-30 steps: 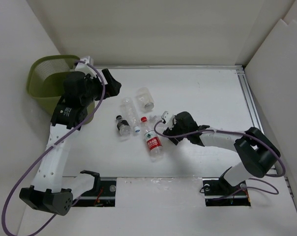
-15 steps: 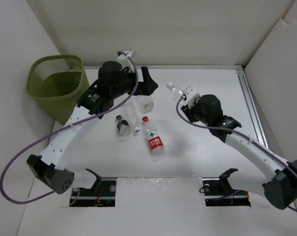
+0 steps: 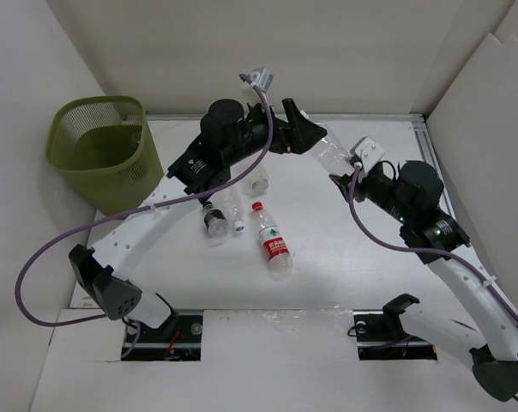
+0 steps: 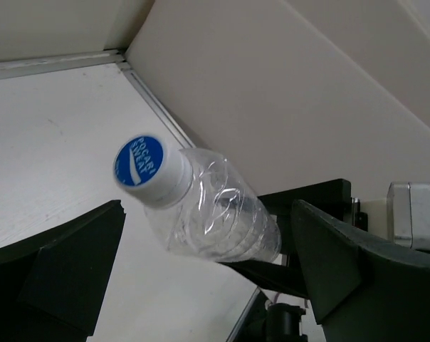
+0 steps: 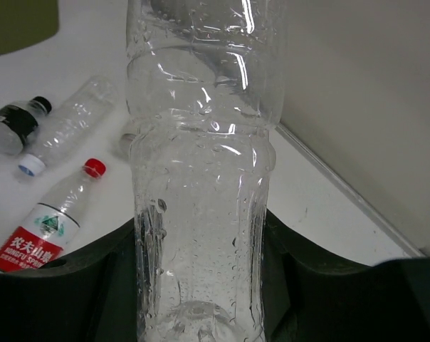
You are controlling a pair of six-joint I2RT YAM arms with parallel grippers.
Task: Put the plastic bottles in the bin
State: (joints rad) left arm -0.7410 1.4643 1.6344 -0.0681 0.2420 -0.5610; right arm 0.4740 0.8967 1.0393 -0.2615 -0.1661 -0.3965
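My right gripper (image 3: pixel 352 169) is shut on the base of a clear crinkled bottle (image 3: pixel 331 153) and holds it in the air, cap toward the left arm; it fills the right wrist view (image 5: pixel 201 214). My left gripper (image 3: pixel 308 131) is open, its fingers standing wide on either side of that bottle's white, blue-topped cap (image 4: pixel 148 171) without touching. On the table lie a red-capped, red-labelled bottle (image 3: pixel 272 245), a dark-capped bottle (image 3: pixel 213 220), a clear bottle (image 3: pixel 231 204) and another (image 3: pixel 258 178) partly under the left arm. The olive-green bin (image 3: pixel 100 150) stands at the far left.
White walls close the table at the back and on the right, with a metal rail (image 3: pixel 439 184) along the right edge. The left arm (image 3: pixel 169 202) stretches over the table between the bin and the lying bottles.
The left gripper swung from beside the bin to the back middle. The right gripper lifted a clear bottle off the table and carried it back and right, into the left gripper's open fingers.
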